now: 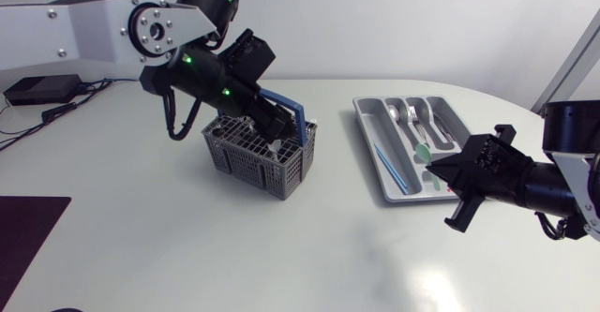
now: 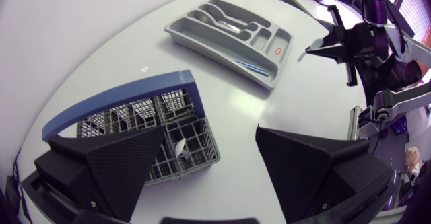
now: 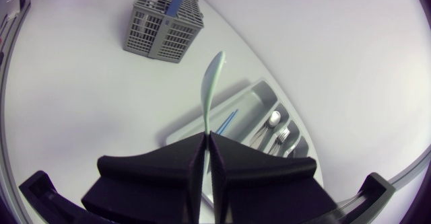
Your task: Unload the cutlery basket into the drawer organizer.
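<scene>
The grey cutlery basket (image 1: 255, 159) with its blue handle (image 1: 292, 109) stands left of the middle of the table. My left gripper (image 1: 284, 129) hangs just above it, open and with nothing in it. In the left wrist view the broad fingers (image 2: 128, 160) straddle the basket (image 2: 135, 116), and a pale utensil (image 2: 180, 147) stands in a corner cell. The grey drawer organizer (image 1: 375, 176) lies to the right. My right gripper (image 1: 435, 170) is at its near right edge, shut on a pale green spoon (image 3: 212, 89) whose bowl points ahead over the organizer (image 3: 246, 106).
The organizer holds metal spoons (image 1: 397, 115), a fork (image 1: 417, 117) and a thin blue utensil (image 1: 394, 167) in separate compartments. A dark mat (image 1: 28, 232) lies at the table's front left corner. Bare table stretches between the basket and the organizer.
</scene>
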Robot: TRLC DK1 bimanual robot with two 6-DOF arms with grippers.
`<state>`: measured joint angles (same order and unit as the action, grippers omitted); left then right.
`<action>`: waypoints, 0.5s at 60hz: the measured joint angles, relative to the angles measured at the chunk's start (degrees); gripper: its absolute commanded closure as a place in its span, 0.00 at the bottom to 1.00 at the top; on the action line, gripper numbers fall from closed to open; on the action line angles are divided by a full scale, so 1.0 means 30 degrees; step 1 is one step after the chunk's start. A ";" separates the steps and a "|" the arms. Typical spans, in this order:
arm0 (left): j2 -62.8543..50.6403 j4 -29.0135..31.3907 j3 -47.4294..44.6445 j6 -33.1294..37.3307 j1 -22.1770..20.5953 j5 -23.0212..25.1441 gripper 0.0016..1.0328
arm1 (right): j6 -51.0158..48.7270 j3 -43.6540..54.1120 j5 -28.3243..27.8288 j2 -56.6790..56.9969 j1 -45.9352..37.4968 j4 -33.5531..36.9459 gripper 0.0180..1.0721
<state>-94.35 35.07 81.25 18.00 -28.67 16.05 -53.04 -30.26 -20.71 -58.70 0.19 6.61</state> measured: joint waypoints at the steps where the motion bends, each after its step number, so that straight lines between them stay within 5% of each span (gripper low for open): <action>1: 0.0117 -0.0080 -0.0182 0.0007 0.0007 -0.0036 0.07 | -0.0087 0.0029 0.0015 -0.0138 -0.0146 -0.0270 0.91; 30: 0.1617 -0.1435 -0.3293 0.1734 0.0714 -0.1115 0.07 | -0.2113 0.0772 0.1960 -0.6273 -0.2907 -0.8153 0.91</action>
<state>-89.49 30.76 71.37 23.20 -26.52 12.71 -59.37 -27.94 -14.83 -77.52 -8.54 -17.85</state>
